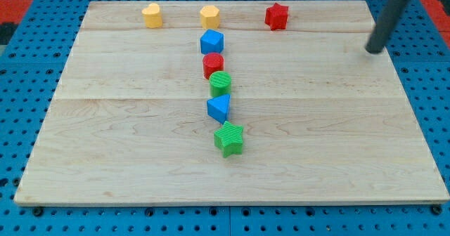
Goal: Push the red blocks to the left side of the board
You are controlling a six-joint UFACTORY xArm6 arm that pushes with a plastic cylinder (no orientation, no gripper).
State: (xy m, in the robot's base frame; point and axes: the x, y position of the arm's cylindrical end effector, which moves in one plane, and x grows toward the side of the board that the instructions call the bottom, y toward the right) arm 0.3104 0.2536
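Camera view shows my tip (375,51), a bare dark rod leaning, touching nothing, near the wooden board's (337,145) top-right corner, well right of the red star block (277,16).

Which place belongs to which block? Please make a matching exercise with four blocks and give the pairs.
Blocks:
1. red star
2. green star
3. yellow heart
4. red cylinder

Places:
A. bottom end of the middle column
B. top row, farthest to the view's left
C. between blue cube and green cylinder
D. top row, nearest my tip

Pairs: 1-D, 2-A, 3-B, 4-C
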